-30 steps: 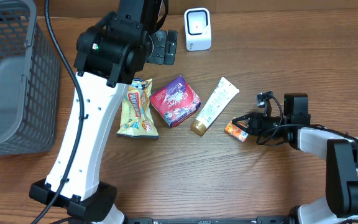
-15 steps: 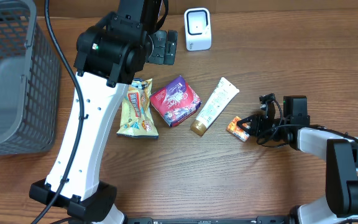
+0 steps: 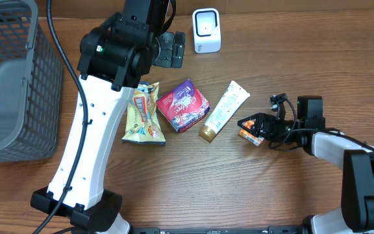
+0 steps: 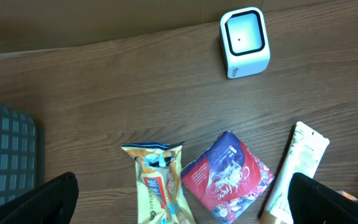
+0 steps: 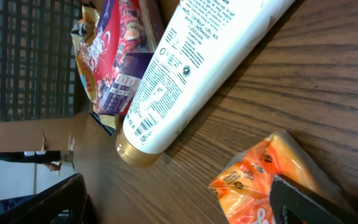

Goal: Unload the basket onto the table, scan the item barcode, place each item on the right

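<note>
Orange packet (image 3: 247,135), white tube (image 3: 226,109), grey mesh basket (image 3: 41,71)

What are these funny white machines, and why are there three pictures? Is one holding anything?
They are two robot arms at a table, each ending in a two-finger pincer. One picture looks down from above; the other two come from cameras on the wrists. On the table lie a basket, a white scanner, a snack bag, a red packet, a tube and an orange packet. The left pincer is open and empty. The right pincer is open, the orange packet under one of its fingers.
</note>
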You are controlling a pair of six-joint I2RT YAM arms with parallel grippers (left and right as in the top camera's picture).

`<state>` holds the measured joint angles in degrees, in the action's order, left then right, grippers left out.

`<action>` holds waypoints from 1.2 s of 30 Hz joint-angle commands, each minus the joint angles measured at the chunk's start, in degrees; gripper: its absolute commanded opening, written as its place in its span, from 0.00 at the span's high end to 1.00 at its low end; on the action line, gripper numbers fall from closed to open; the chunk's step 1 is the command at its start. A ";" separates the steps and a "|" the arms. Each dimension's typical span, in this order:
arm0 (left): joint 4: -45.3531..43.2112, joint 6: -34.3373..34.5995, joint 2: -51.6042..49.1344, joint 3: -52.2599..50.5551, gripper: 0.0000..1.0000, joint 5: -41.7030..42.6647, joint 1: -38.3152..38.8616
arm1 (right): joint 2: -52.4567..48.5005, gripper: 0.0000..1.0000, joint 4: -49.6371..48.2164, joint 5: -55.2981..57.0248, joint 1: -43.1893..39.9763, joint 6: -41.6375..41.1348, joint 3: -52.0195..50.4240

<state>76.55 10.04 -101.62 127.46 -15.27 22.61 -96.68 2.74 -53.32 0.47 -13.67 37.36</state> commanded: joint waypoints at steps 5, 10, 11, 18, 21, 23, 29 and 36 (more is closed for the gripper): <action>-0.07 -1.05 1.03 0.68 0.00 -1.49 -0.20 | 9.16 0.00 11.30 2.16 -0.07 -1.62 6.88; -0.07 -1.07 1.03 0.68 0.00 -1.46 -0.20 | 16.13 0.00 18.29 4.81 -0.07 -7.17 10.56; -0.07 -1.05 1.03 0.68 0.00 -1.46 -0.20 | 17.40 0.00 18.49 4.76 -0.07 -8.33 10.73; -0.13 -1.05 1.03 0.68 0.00 -3.74 -0.22 | 20.06 0.00 17.99 6.60 -0.11 -7.65 10.71; -1.44 -0.92 1.05 0.68 0.00 -11.37 -0.22 | 20.06 0.00 21.35 9.55 -0.07 -16.79 10.73; -2.19 -0.76 1.05 0.68 0.00 -13.73 -0.22 | 20.28 0.00 26.56 18.08 -0.04 -25.83 10.95; -3.50 -0.59 1.03 0.68 0.00 -13.68 -0.20 | 20.44 0.00 42.66 38.84 3.30 -40.85 15.08; -5.29 -0.66 1.03 0.68 0.00 -13.70 -0.20 | 16.11 0.01 42.32 46.56 9.57 -47.65 17.27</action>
<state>71.53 10.04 -101.62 127.46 -27.59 22.61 -77.34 45.67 -14.22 8.43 -55.51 52.34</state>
